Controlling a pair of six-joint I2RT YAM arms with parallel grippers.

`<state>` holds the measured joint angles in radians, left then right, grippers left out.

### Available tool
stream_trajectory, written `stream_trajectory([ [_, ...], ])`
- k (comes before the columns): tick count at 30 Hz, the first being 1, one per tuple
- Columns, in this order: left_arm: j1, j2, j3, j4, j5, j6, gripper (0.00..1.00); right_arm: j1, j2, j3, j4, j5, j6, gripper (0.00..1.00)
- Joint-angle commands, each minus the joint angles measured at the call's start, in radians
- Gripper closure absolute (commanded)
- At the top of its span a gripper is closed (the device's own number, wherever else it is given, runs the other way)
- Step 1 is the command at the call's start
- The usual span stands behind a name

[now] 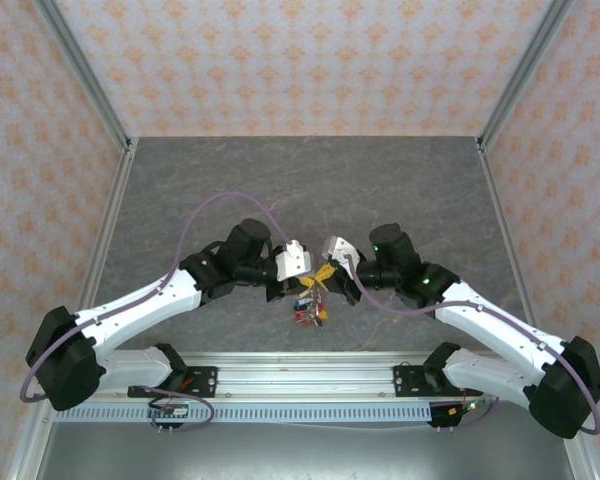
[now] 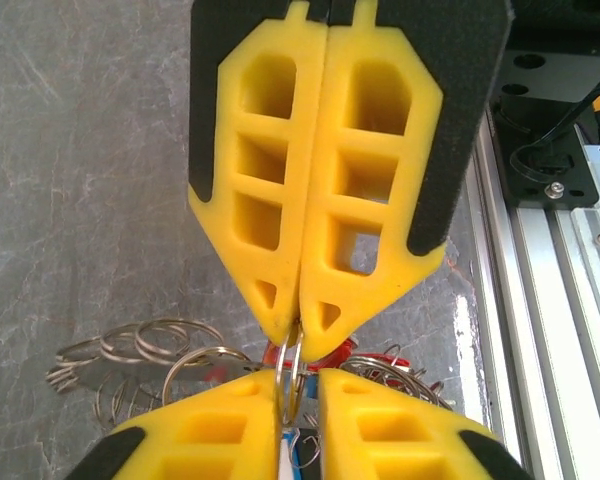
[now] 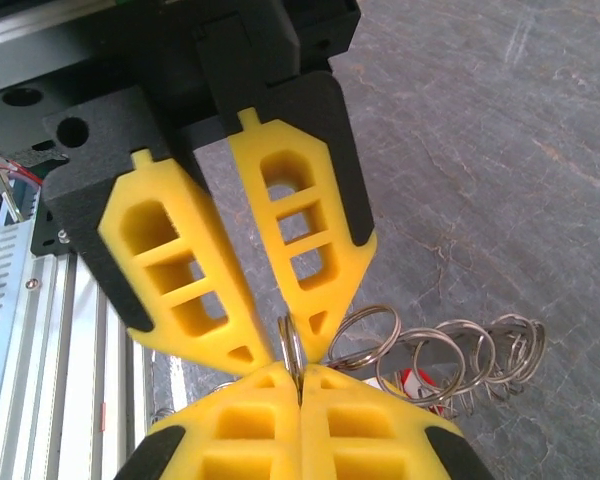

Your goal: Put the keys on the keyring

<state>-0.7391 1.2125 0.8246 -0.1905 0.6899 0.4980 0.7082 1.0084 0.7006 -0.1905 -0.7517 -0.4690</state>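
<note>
Both arms bent inward, left gripper (image 1: pixel 298 283) and right gripper (image 1: pixel 320 275) tip to tip at frame centre, right jaws pinched together, left jaws closing.

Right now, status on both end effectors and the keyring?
Right end effector shut on keyring. Left end effector closing on same keyring, tip to tip. Keys bunched below. Spare rings alongside, not blocking.

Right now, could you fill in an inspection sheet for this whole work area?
Surface: grey marbled tabletop.
Job's things: thin silver wire keyring pinched in the right gripper; small red- and blue-tagged keys bunched close by, with linked silver rings.
Clutter: nothing seen.
Grippers: left gripper and right gripper, yellow-fingered, right shut on the keyring, left closing on it.
Cables: purple cables loop along each arm.
Surroundings: orange patterned walls, aluminium rail.
</note>
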Motion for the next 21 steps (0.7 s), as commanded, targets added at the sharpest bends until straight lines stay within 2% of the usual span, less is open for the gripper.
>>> stream_trajectory([
  [1,-0.009,0.01,0.04,0.026,-0.013,0.004,0.9,0.009,-0.002,0.057,0.049,-0.018,-0.012,0.97],
  [4,-0.009,0.004,0.032,0.039,-0.038,0.0,1.0,0.008,-0.003,0.057,0.03,0.006,-0.015,0.94],
  [8,-0.008,-0.013,0.01,0.086,-0.039,-0.028,1.0,0.008,-0.014,0.049,-0.008,0.026,-0.025,0.89],
  [13,-0.005,-0.038,-0.044,0.209,0.032,-0.081,1.0,-0.011,-0.025,-0.004,0.049,-0.004,0.008,0.85],
  [21,0.007,-0.062,-0.078,0.27,0.088,-0.097,1.0,-0.031,-0.027,-0.068,0.144,-0.034,0.057,0.86],
])
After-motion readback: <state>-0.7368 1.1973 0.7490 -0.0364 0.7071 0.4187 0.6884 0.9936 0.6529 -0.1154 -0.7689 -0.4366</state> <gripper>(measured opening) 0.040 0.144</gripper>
